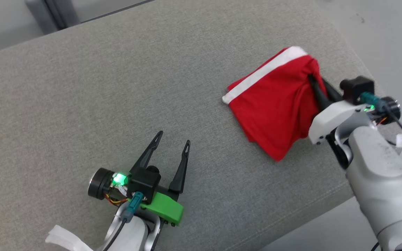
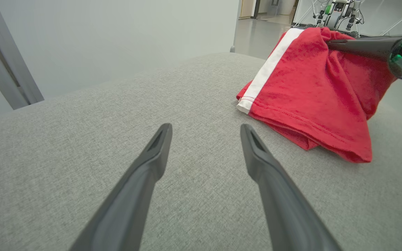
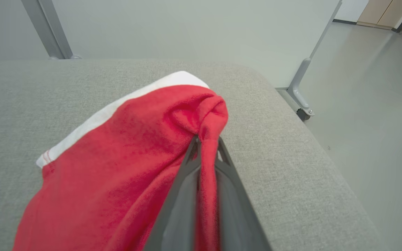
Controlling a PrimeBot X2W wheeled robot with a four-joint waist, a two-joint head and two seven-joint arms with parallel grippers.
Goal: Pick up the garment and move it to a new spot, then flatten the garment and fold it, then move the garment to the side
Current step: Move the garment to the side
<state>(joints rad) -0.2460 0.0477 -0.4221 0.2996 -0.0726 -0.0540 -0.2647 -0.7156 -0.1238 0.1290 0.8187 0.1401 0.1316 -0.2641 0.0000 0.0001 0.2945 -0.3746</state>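
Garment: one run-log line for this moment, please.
right gripper: shut on garment | garment: top lifted, bottom on grey surface | left gripper: open, empty

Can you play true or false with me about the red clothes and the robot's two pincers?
1. The right pincer is pinching the red garment. True.
2. The left pincer is squeezed shut. False: its fingers stand apart and hold nothing.
3. The garment has a blue stripe. False: the stripe is white.
4. The left pincer is not touching the garment; it is over the bare grey cushion. True.
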